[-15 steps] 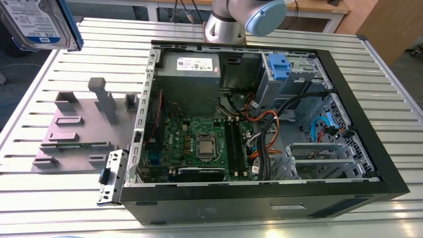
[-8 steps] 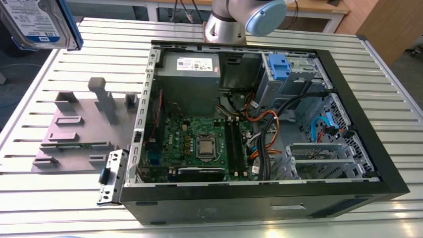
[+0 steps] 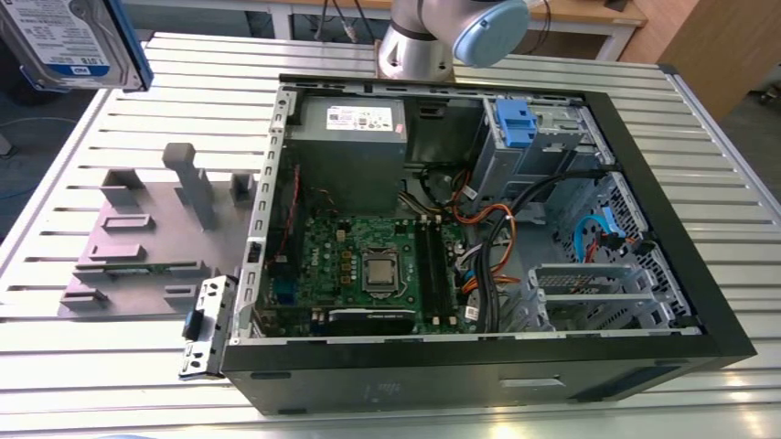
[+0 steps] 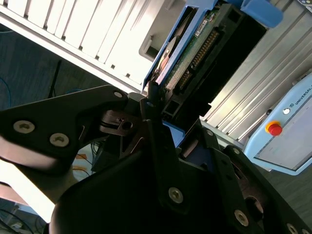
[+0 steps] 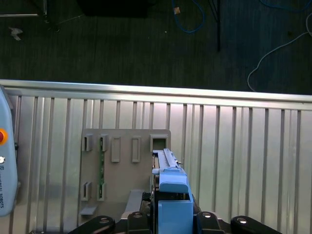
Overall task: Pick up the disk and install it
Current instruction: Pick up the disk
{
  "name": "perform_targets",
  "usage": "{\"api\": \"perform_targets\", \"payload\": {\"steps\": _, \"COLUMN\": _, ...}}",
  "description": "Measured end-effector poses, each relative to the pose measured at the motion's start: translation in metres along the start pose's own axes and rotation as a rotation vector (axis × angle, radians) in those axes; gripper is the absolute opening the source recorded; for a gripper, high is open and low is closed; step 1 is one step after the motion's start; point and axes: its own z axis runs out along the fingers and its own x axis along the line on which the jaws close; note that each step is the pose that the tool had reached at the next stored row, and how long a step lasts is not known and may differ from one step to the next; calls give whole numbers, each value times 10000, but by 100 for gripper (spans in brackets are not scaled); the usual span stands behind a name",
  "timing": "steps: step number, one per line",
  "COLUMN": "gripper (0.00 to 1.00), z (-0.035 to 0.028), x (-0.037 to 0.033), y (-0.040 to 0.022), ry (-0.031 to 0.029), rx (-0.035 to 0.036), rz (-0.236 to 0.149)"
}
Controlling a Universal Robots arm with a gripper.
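High at exterior view's left, near table (image 3: pixel 61 183) edge, disk (image 3: pixel 71 41) hangs aloft, fingers (image 4: pixel 155 122) clamped on its blue frame. Best carried square, grip firm, clear of computer case (image 3: pixel 464 380) wall.

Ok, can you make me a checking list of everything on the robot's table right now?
Surface: slatted metal table bearing an open computer case and a grey holder plate.
Job's things: disk with blue frame, held up off the table, not in the case.
Clutter: thin green strip standing in one holder slot.
Gripper: gripper shut on the disk's edge.
Cables: orange, black and blue cables inside the case; loose cables on the floor.
Surroundings: dark floor; control pendant with a red button.
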Motion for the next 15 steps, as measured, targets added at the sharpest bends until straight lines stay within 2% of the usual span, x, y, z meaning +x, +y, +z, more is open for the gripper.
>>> {"api": "perform_targets", "payload": {"steps": 3, "gripper": 36, "z": -6, "x": 0, "y": 0, "ry": -1, "rx": 1, "rz": -1}}
{"api": "perform_targets", "payload": {"steps": 5, "gripper": 36, "z": -46, "x": -1, "y": 0, "ry": 0, "rx": 1, "rz": 0}}
{"api": "perform_targets", "payload": {"steps": 15, "gripper": 36, "z": -61, "x": -1, "y": 0, "ry": 0, "rx": 0, "rz": -1}}
